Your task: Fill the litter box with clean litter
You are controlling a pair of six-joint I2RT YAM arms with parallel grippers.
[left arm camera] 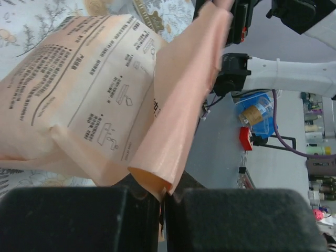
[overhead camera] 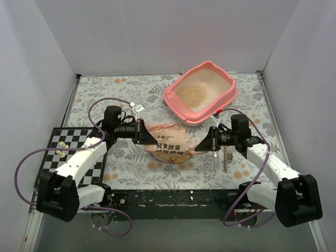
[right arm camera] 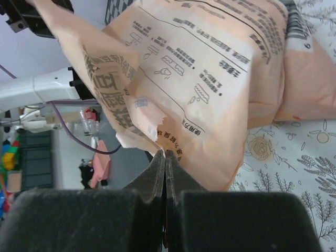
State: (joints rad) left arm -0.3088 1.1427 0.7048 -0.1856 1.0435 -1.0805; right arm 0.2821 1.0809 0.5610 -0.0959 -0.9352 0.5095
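Peach printed plastic bag [overhead camera: 170,147] pinched at opposite edges: left gripper [overhead camera: 140,131], right gripper [overhead camera: 210,140], jaws clamped on it. Chinese print, "除臭" legible. The pink plastic litter box [overhead camera: 173,101] holds tan granular litter [overhead camera: 190,94].

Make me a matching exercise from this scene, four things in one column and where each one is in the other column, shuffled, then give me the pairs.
1. pink plastic litter box
2. tan sandy litter
3. peach printed plastic bag
4. flat black-and-white checkerboard

A. pinched between left hand and right hand
B. at the near left
C. at the far right
D. piled inside the box

Pairs: 1-C, 2-D, 3-A, 4-B
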